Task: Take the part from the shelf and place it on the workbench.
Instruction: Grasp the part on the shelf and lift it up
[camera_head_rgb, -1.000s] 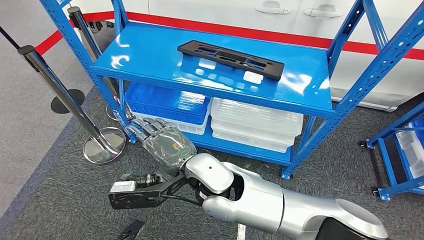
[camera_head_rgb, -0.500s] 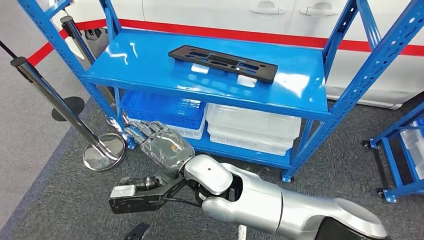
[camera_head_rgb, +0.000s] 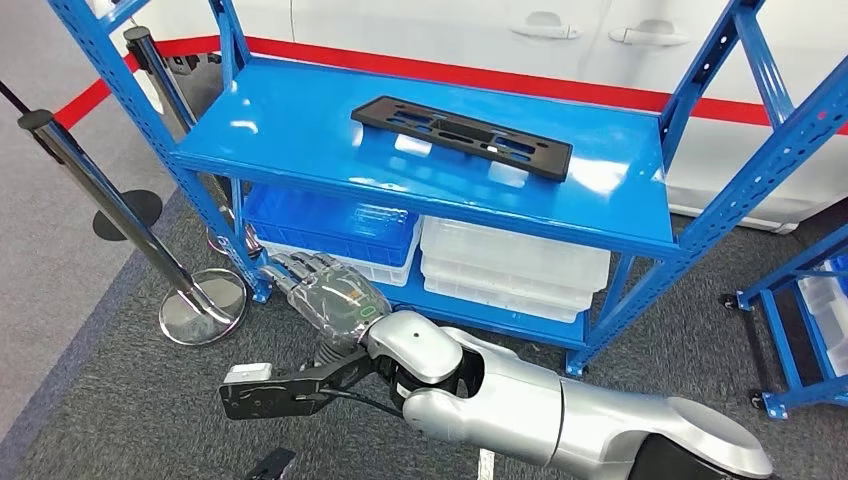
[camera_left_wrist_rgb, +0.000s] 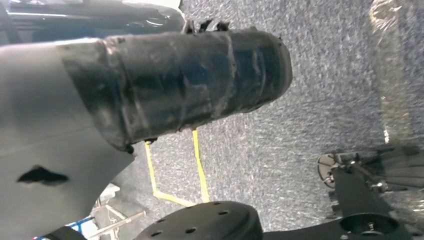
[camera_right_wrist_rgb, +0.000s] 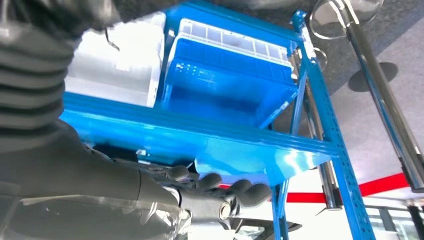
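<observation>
Flat black slotted plastic part (camera_head_rgb: 461, 137) lying on the blue metal shelf (camera_head_rgb: 300, 125)'s top deck.
Right hand (camera_head_rgb: 325, 292) hangs below that deck, beside the blue plastic bin (camera_head_rgb: 330, 213), fingers apart, holding nothing; left hand's state cannot be told.

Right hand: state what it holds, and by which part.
Nothing. The right hand is empty, fingers apart, below the shelf; the black part lies untouched on it.

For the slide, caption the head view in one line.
Right hand held low before the blue shelf, holding nothing; the black part lies flat on its top level, untouched, above stacked bins.
</observation>
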